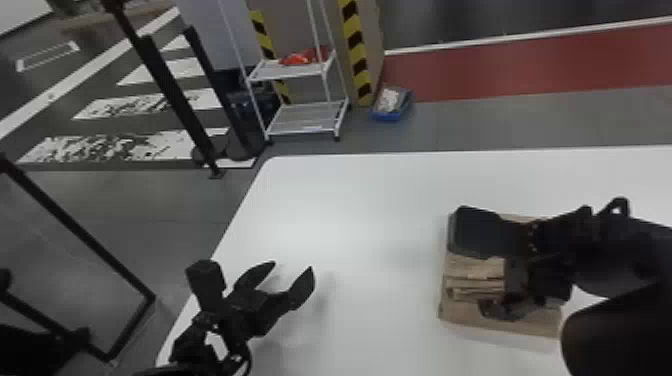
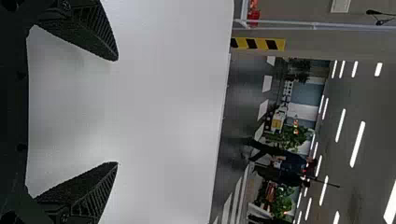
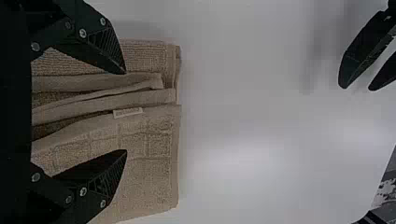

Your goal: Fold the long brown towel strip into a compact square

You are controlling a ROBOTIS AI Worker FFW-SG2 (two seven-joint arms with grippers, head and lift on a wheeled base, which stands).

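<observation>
Bench [image 1: 350,200] spreads beneath the towel [image 3: 152,177], whose folded layers show near its middle. My right pincer [image 3: 126,112] gapes over it; my left pincer [image 1: 293,265] gapes well to its left. A halving fold seems in hand; next I should pinch one side and turn it over.

Your head camera faces forward and down over the white tabletop [image 1: 350,200], also seen by your left wrist camera, looking across it, and your right, close above the brown towel [image 3: 152,177].
</observation>
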